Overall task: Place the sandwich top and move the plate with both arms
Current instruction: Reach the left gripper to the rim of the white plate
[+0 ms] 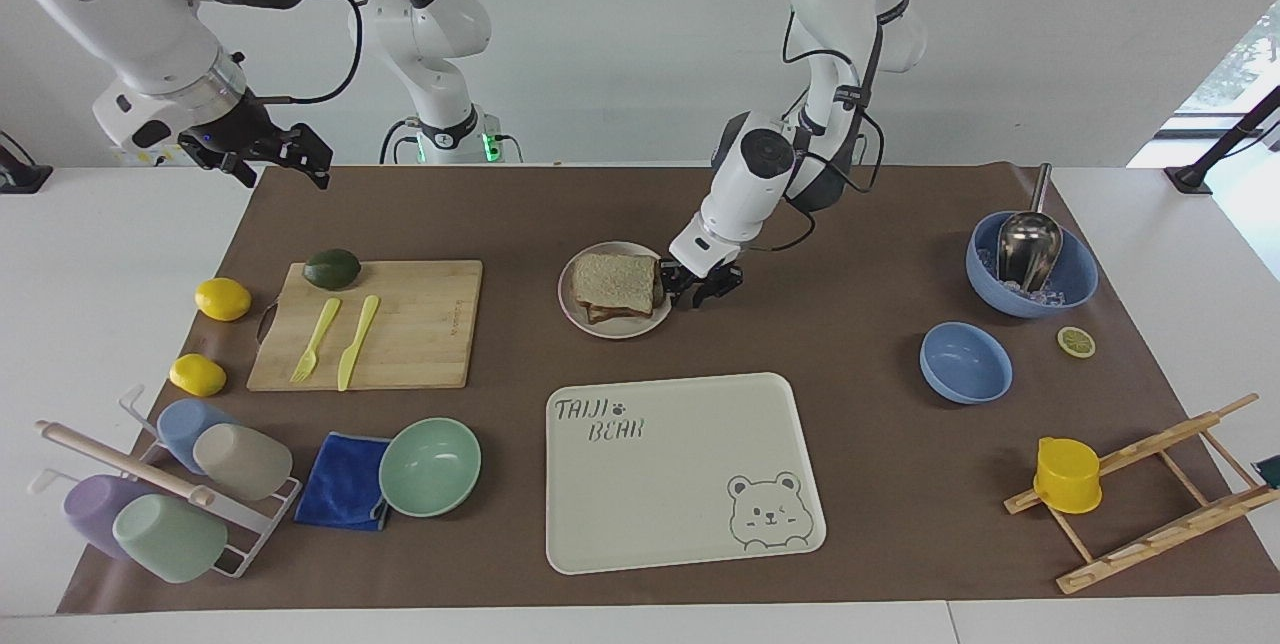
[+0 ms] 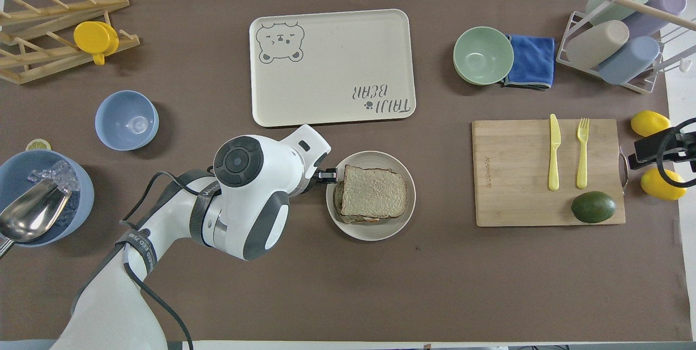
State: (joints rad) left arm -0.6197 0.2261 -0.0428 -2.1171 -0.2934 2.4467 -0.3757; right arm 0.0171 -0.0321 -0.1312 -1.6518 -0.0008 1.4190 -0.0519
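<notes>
I see the pale bread slice with brown crust, the sandwich top (image 1: 614,276), lying on the stacked sandwich on the small round beige plate (image 1: 615,326), which sits nearer to the robots than the cream rectangular bear tray (image 1: 690,514). My left gripper (image 1: 697,296) sits low at the plate's rim on the left arm's side; I cannot tell whether it grips the rim. My right gripper (image 1: 290,152) hangs with fingers spread wide, holding nothing, over the table's edge near the wooden cutting board (image 1: 420,324).
</notes>
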